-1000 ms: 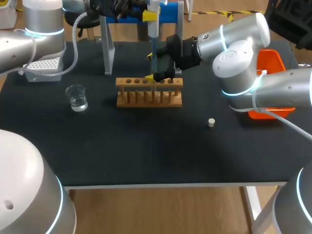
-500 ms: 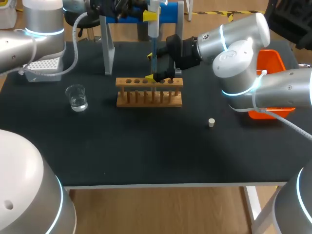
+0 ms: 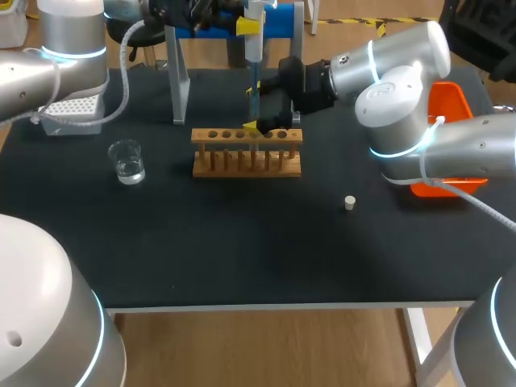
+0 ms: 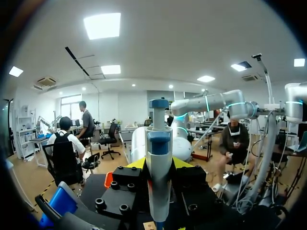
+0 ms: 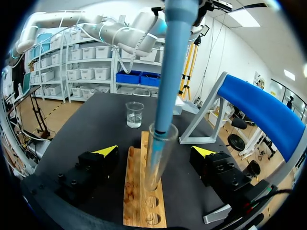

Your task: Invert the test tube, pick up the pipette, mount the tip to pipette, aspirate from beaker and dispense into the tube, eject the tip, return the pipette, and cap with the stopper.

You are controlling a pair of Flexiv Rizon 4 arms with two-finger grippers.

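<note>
Dipping the blue tip (image 5: 169, 72) of the pipette (image 4: 159, 163) straight down into the open mouth of the test tube (image 5: 159, 153). Standing the tube upright in a hole of the wooden rack (image 3: 246, 157). Clamping the pipette body from both sides with the left jaws, holding it vertical above the rack. Flanking the tube with the right jaws, spread wide, both yellow tips apart from the glass and gripping nothing. Sitting left of the rack on the table (image 3: 242, 242), a beaker (image 3: 127, 161) of clear liquid. Lying right of the rack and well apart from it, the stopper (image 3: 350, 202). Resting at the far left, a white tip box (image 3: 72, 109).
</note>
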